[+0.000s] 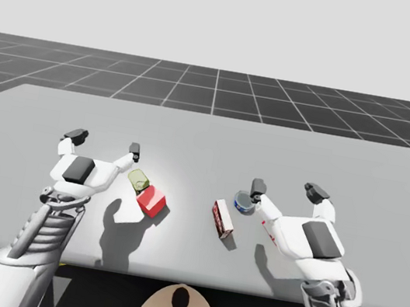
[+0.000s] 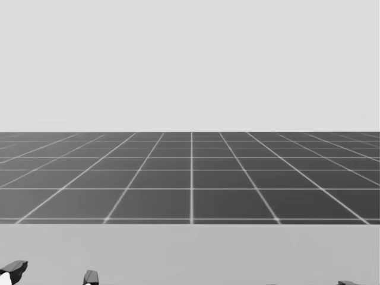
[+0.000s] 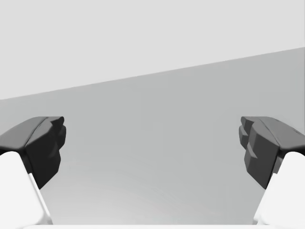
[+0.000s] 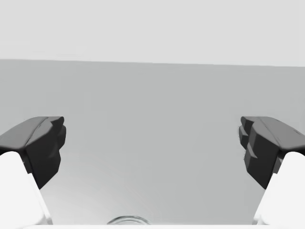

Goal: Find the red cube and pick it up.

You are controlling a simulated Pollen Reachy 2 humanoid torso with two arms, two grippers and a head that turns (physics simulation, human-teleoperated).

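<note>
On the flat grey table (image 1: 207,142) the high view lets me count one small red cube (image 1: 151,200), two cans and one box. These are an olive-green can lying on its side (image 1: 138,181), a short blue can with a silvery top (image 1: 243,202) and a flat red-and-white box (image 1: 222,218). A white piece with red marks (image 1: 269,229) is half hidden under my right hand, and I cannot tell what it is. The box carries print, but none of it is legible. The red cube rests on the table just beside the olive-green can, on the near side of it and beside my left gripper (image 1: 105,141), not between its fingers. My left gripper is spread wide with nothing in it, and so is my right gripper (image 1: 287,189), which hangs just beside the blue can. The head view looks past the table's far edge to a dark gridded floor (image 2: 191,178), with dark fingertips (image 2: 13,268) at its lower edge. The left wrist view shows bare table ahead of the parted fingers. The right wrist view adds a curved pale rim (image 4: 126,220) between its fingers.
</note>
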